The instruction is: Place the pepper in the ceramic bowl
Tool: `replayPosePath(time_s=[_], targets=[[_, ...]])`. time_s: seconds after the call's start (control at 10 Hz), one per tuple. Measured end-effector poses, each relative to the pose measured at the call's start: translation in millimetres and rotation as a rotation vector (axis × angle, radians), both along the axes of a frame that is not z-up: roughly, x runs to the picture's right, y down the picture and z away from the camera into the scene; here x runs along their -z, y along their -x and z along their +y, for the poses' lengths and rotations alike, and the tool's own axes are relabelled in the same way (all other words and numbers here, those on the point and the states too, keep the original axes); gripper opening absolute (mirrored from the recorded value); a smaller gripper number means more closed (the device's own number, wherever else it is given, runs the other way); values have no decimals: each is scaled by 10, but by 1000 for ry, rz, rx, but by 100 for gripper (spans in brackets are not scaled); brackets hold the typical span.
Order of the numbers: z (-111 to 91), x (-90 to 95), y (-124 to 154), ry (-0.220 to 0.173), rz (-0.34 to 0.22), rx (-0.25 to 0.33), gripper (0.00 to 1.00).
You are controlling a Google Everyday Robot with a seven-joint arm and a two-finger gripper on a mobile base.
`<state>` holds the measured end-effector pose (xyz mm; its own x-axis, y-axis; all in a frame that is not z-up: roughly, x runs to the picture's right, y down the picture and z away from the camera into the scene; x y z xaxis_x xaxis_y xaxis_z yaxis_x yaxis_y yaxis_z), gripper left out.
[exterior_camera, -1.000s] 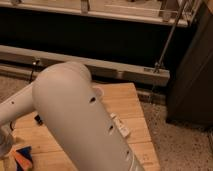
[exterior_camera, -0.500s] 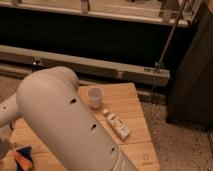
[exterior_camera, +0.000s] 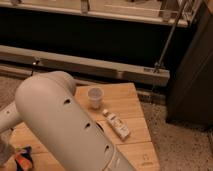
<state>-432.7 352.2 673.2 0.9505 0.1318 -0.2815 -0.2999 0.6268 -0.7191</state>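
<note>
A small orange pepper [exterior_camera: 20,162] lies at the table's bottom left, against a blue cloth [exterior_camera: 26,151]. My big pale arm [exterior_camera: 65,125] crosses the middle of the view and covers most of the wooden table [exterior_camera: 132,107]. The ceramic bowl is hidden, probably behind the arm. My gripper is out of view, below or behind the arm.
A small translucent white cup [exterior_camera: 95,96] stands upright at the back of the table. A small white oblong packet [exterior_camera: 116,125] lies right of the arm. A dark cabinet [exterior_camera: 192,75] stands to the right, and a metal rail [exterior_camera: 90,64] runs behind the table.
My arm has swung left and down in the view, uncovering the cup and the white packet. The pepper and cloth have not moved.
</note>
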Motion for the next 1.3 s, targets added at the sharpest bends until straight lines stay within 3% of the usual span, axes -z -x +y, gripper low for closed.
replayPosePath(time_s=[0.1,0.4,0.8,1.2,1.3], targets=[[22,-24,-13,2,7,-10,73],[32,-95,-59,5,17,-28,43],[1,-89,-36,11,-13,-43,4],[-305,-10,-89,-24,-69,-39,0],[-452,-22,-206,-41,-67,-41,0]])
